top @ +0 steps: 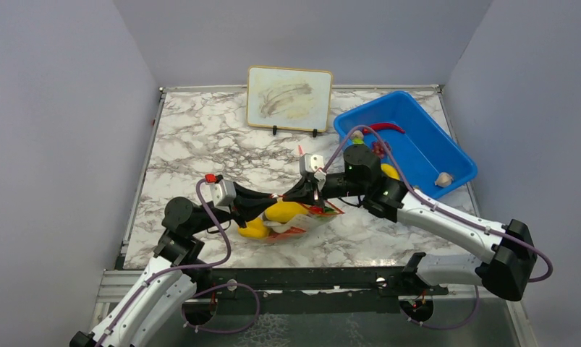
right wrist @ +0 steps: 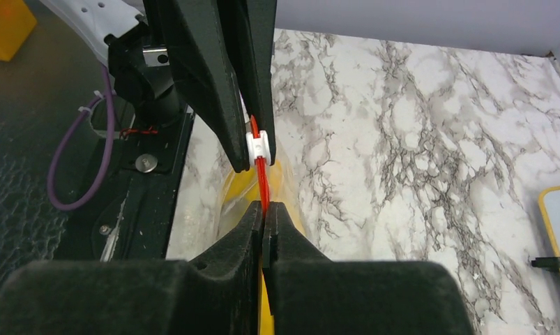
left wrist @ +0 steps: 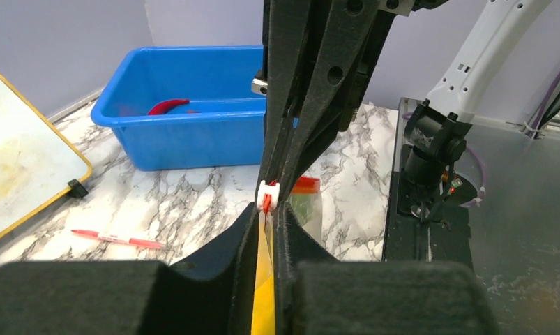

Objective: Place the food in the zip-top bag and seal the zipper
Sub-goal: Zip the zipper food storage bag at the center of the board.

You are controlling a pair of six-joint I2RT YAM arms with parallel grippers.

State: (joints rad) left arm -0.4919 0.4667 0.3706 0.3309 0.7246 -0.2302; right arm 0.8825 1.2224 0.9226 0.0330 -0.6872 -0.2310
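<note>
Down by the front edge, the zip-top bag (top: 305,224) hangs from the grippers over the marble table (top: 200,144) with yellow food (top: 283,213) bulging inside, and both arms meet over its mouth. The left gripper (left wrist: 266,213) is slightly open at the zipper (right wrist: 263,180). The right gripper (right wrist: 264,209) is clamped on the same red-orange strip just along from it, and the white slider (right wrist: 258,148) sits between them, right at the left's tips. That film looks thin, slack and slippery, so I'd say the stiffer strip is the only sound hold. Further back a pen (left wrist: 116,239) lies loose. Beyond it, the blue bin (top: 425,148) holds a red chili (top: 385,129) and a pale piece (top: 443,178), so filling looks unfinished. A board (top: 289,97) stands at the far wall.
</note>
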